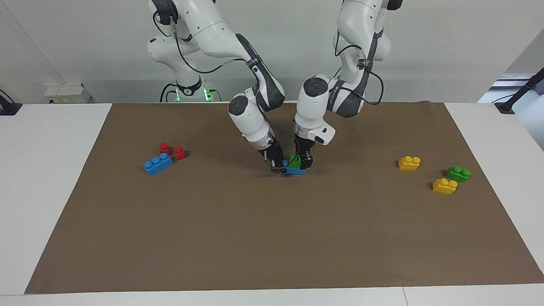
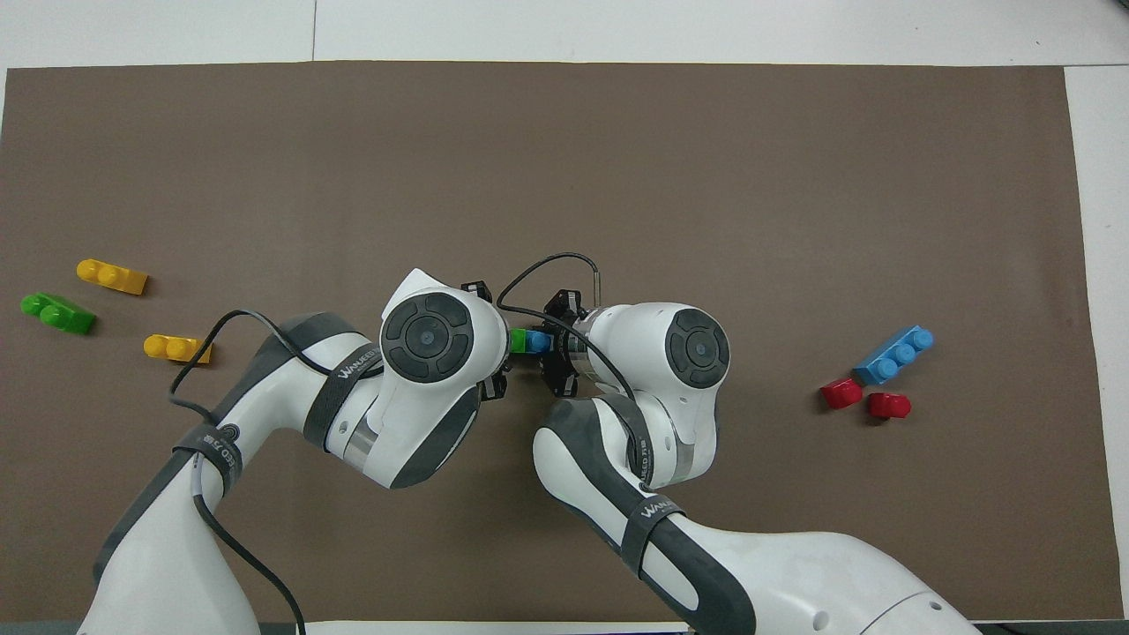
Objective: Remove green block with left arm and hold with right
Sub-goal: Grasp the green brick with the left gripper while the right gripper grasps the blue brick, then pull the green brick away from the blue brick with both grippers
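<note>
In the middle of the brown mat (image 1: pixel 272 238), a green block (image 1: pixel 294 160) sits on top of a blue brick (image 1: pixel 295 171). My left gripper (image 1: pixel 300 162) comes down from above and is closing on the green block. My right gripper (image 1: pixel 280 167) reaches in at a slant from the right arm's end and is shut on the end of the blue brick. The stack is low at the mat. In the overhead view, only slivers of the green block (image 2: pixel 519 340) and blue brick (image 2: pixel 538 340) show between the left gripper (image 2: pixel 504 342) and right gripper (image 2: pixel 552 344).
A second green block (image 1: pixel 457 173) and two yellow bricks (image 1: pixel 409 162) (image 1: pixel 444 186) lie toward the left arm's end. A blue three-stud brick (image 1: pixel 158 163) and two red pieces (image 1: pixel 165 148) (image 1: pixel 180 153) lie toward the right arm's end.
</note>
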Robot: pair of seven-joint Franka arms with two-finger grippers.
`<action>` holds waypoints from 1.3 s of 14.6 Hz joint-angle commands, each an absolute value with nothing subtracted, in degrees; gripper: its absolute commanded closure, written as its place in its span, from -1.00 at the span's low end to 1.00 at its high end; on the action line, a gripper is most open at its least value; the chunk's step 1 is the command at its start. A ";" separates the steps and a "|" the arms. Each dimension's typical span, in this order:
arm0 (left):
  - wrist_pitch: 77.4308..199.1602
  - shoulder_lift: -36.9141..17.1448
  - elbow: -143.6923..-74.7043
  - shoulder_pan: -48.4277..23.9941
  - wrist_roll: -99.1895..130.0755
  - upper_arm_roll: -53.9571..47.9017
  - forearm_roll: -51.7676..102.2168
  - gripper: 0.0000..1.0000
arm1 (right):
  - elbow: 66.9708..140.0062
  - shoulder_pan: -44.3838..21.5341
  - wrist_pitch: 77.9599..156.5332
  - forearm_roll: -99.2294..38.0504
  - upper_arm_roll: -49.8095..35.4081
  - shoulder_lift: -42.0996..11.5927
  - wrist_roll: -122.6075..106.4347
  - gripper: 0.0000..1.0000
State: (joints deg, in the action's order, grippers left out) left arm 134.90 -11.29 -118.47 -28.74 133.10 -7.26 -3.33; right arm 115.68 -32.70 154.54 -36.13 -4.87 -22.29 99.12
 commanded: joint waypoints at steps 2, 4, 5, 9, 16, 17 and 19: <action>135.88 -10.81 -119.09 -29.53 133.07 -6.42 -5.54 1.00 | 115.84 -32.96 156.09 -37.79 -4.83 -22.59 99.58 1.00; 135.44 -9.85 -118.66 -28.66 131.76 -6.42 -5.54 1.00 | 115.84 -32.96 156.09 -37.88 -4.83 -22.59 99.58 1.00; 135.18 -9.15 -118.57 -28.30 131.31 -6.50 -5.54 1.00 | 115.84 -32.96 156.09 -37.88 -4.83 -22.59 99.58 1.00; 131.67 -5.37 -118.48 -27.34 129.56 -6.42 -5.54 1.00 | 115.84 -32.96 156.09 -37.88 -4.83 -22.59 99.49 1.00; 122.79 2.71 -116.98 -21.63 117.80 -6.33 -1.59 1.00 | 113.57 -28.33 149.11 -37.01 -4.48 -19.88 96.96 1.00; 122.09 3.94 -116.98 -19.97 114.12 -6.33 -0.54 1.00 | 111.64 -24.99 143.23 -36.74 -4.40 -18.82 93.72 1.00; 120.33 4.66 -116.28 -16.80 105.86 -5.98 1.40 1.00 | 109.61 -19.01 134.60 -35.34 -4.13 -16.88 86.17 1.00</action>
